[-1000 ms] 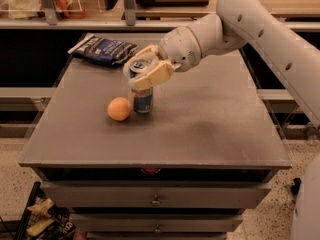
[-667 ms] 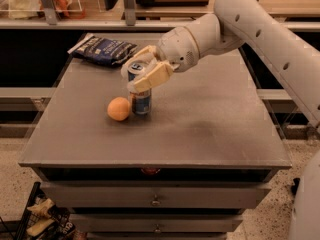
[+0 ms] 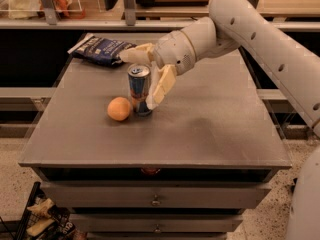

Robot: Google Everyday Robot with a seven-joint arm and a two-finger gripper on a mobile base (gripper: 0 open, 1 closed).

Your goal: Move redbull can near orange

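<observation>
The redbull can point(image 3: 138, 91) stands upright on the grey table point(image 3: 200, 129), left of the middle. It is blue and silver with a silver top. The orange point(image 3: 119, 108) lies just left of the can, touching it or nearly so. My gripper point(image 3: 148, 73) is at the can's upper right and is open. One pale finger point(image 3: 134, 54) reaches behind the can's top. The other finger point(image 3: 162, 85) hangs down along the can's right side. The can stands free between them.
A dark blue crinkled snack bag point(image 3: 101, 49) lies at the table's back left corner. A shelf rail point(image 3: 100, 24) runs behind the table. Drawers point(image 3: 155, 199) sit under the tabletop, and a cart with clutter point(image 3: 42, 223) stands on the floor at lower left.
The fingers that were closed around the can's top have spread apart. The can stays upright beside the orange.
</observation>
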